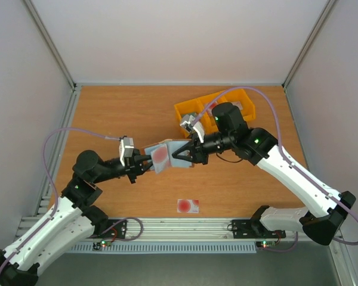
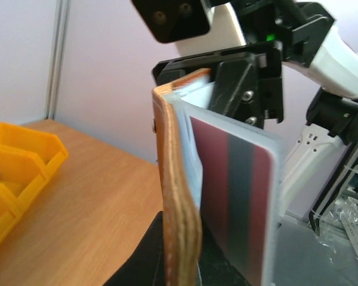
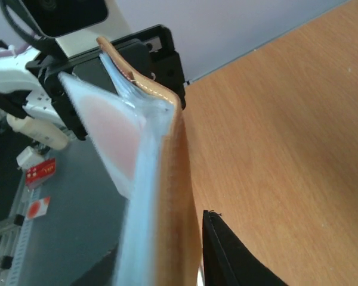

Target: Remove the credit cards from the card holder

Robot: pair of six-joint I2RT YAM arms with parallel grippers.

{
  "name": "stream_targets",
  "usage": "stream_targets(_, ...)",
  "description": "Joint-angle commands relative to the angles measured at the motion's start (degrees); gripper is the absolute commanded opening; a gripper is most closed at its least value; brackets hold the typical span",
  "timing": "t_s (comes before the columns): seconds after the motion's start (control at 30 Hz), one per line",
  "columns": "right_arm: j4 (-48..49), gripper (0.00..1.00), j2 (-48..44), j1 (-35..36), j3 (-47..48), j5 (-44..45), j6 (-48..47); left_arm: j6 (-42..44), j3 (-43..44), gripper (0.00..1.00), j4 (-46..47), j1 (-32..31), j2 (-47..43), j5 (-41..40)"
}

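two credit cards show. the tucked card (image 1: 160, 156) sticks out of the card holder (image 1: 174, 146) at mid-frame in the overhead view, its upper face pale with a red round spot. the left wrist view shows its other face, red with a dark stripe. the loose card (image 1: 187, 206), also pale with a red spot, lies flat on the wooden table (image 1: 107, 119) at lower middle, well apart from both arms.

the card holder is brown leather with a grey-blue lining, and it is held off the table between the two arms. the left gripper (image 1: 147, 162) is closed on its left end, the leather flap running down between the fingers in the left wrist view. whether the tucked card is pinched too cannot be told. the right gripper (image 1: 176, 154) is opening at the opposite end, one dark finger (image 3: 227, 256) lying against the leather.

a yellow three-compartment bin (image 1: 182, 110) sits at upper centre, behind the right wrist. small pale items lie in it, too small to name.
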Motion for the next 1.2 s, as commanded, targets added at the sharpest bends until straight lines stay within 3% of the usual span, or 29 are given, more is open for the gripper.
stream_targets(0.0,-1.17,0.35,-1.01,-0.87,0.35,6.53,0.07,3.79,2.36,0.0,-7.51,-0.27,-1.68,-6.51)
stream_targets(0.1,-1.86,0.52,-2.63,-2.65,-2.04,10.51,2.26,16.24,6.06,0.0,-23.08,-0.75,-0.44,-20.65)
stream_targets(0.2,-1.43,0.63,-4.75,-2.99,-4.65,16.22,3.98,39.65,7.92,0.0,-32.04,-2.64,2.68,-36.92)
stream_targets(0.3,-2.39,0.67,-4.58,-3.05,-5.92,22.89,5.38,54.19,8.82,0.0,-34.34,-3.62,3.86,-43.22)
stream_targets(0.37,-1.8,0.68,-4.07,-3.06,-6.73,24.36,6.27,56.45,9.65,0.0,-34.15,-3.77,3.98,-43.4)
stream_targets(0.6,6.35,0.78,-3.68,-2.89,-10.2,17.55,9.42,46.72,11.97,0.0,-36.74,-3.84,4.28,-39.19)
stream_targets(0.77,13.13,0.88,-4.07,-2.88,-13.75,12.79,10.22,24.28,12.62,0.0,-36.43,-0.82,2.47,-23.55)
stream_targets(0.87,16.22,0.86,-4.6,-2.91,-15.48,11.02,10.26,11.66,10.78,0.0,-33.37,1.29,1.36,-16.33)
stream_targets(0.97,17.22,0.85,-3.67,-2.86,-16.5,9.6,10.23,4.65,8.52,0.0,-28.16,3.6,0.27,-10.42)
stream_targets(1.17,20.68,0.82,-2.99,-2.87,-17.1,3.49,11.05,-2.23,6.65,0.0,-21.41,4.27,0.03,-2.29)
